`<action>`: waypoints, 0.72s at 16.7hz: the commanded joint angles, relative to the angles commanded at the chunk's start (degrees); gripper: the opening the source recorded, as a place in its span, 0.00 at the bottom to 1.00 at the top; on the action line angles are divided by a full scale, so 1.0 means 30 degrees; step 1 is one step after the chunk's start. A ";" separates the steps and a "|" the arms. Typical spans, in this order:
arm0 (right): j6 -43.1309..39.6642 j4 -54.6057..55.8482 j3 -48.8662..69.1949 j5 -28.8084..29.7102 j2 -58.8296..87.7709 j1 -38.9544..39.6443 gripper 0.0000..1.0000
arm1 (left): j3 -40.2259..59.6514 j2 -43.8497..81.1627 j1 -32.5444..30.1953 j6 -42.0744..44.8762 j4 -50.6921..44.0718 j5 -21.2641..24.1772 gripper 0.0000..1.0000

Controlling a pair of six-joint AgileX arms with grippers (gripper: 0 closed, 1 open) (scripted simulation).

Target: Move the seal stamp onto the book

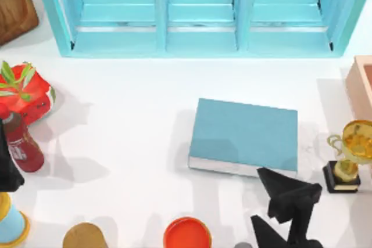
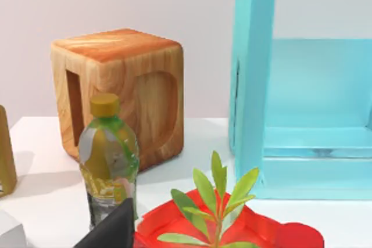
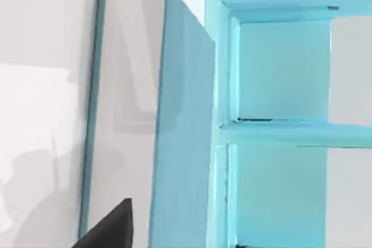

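The right gripper (image 1: 286,197) is held over the near right corner of the teal book (image 1: 244,135), which lies flat near the table's middle, its white page edges turned toward the near side. Whether this gripper is spread or pressed together cannot be told, nor whether the seal stamp is carried in it; the stamp's place cannot be made out. The left gripper (image 1: 7,169) is parked at the table's left edge beside the dark red bottle (image 1: 22,146); its state cannot be told either.

If a stamp is carried, it could be set too close to the cover's near edge and tipped off onto the table, since the gripper hangs over the corner, not the middle. The gold trophy (image 1: 347,155), standing just to the right of the book, could be knocked by a sideways swing.

Open room is offered over the broad, bare cover and on the table to the book's left. Beyond the book, some room is left before the light-blue shelf unit (image 1: 200,13).
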 joint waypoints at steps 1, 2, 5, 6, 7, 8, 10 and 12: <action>0.0018 0.0007 0.0003 0.0003 0.0001 0.0040 1.00 | 0.0000 0.0000 0.0000 0.0000 0.0000 0.0000 1.00; 0.0018 0.0007 0.0003 0.0003 0.0001 0.0040 1.00 | 0.0000 0.0000 0.0000 0.0000 0.0000 0.0000 1.00; -0.0005 -0.0010 0.0057 -0.0028 0.0056 -0.0039 1.00 | 0.0000 0.0000 0.0000 0.0000 0.0000 0.0000 1.00; 0.0063 -0.0152 0.0245 -0.0148 0.0049 -0.0198 1.00 | 0.0000 0.0000 0.0000 0.0000 0.0000 0.0000 1.00; 0.0200 -0.0445 0.0631 -0.0387 0.0063 -0.0525 1.00 | 0.0000 0.0000 0.0000 0.0000 0.0000 0.0000 1.00; 0.0392 -0.0888 0.1211 -0.0740 0.0129 -0.1019 1.00 | 0.0000 0.0000 0.0000 0.0000 0.0000 0.0000 1.00; 0.0915 -0.2223 0.2925 -0.1740 0.0523 -0.2503 1.00 | 0.0000 0.0000 0.0000 0.0000 0.0000 0.0000 1.00; 0.1602 -0.4148 0.5331 -0.3081 0.1323 -0.4625 1.00 | 0.0000 0.0000 0.0000 0.0000 0.0000 0.0000 1.00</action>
